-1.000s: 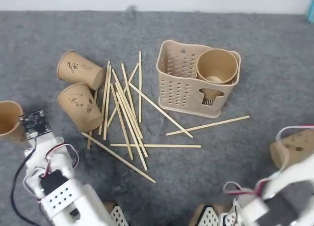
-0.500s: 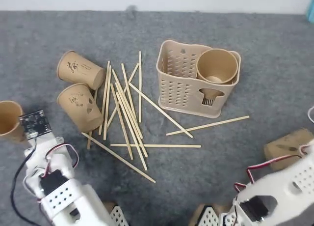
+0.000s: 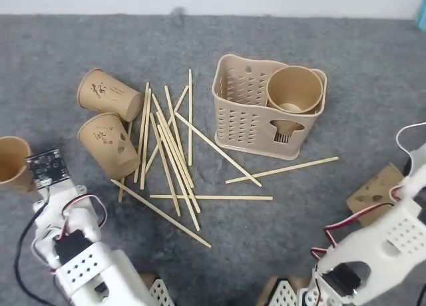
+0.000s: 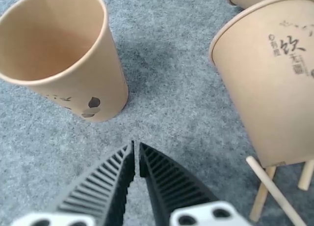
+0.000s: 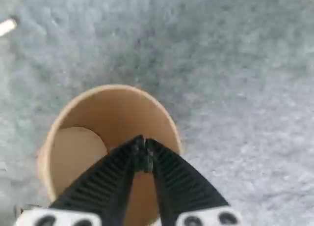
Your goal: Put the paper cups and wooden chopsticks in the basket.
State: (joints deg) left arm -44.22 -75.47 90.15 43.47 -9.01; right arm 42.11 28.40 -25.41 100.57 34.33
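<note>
High view shows us the cup [image 3: 373,193] right of the basket [image 3: 239,123] has shifted nearer it along with the right arm, so we judge it nudged. Right wrist view adds the gripper itself: right jaws shut, empty, over its open mouth. Left jaws sit nearly closed, empty, beside a second cup [image 4: 64,59] far left of the basket.

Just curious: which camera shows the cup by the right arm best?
The right wrist view: the paper cup's open mouth faces the camera, beyond the right gripper. The high view shows its side, partly behind the arm. The left wrist view shows other cups.
</note>
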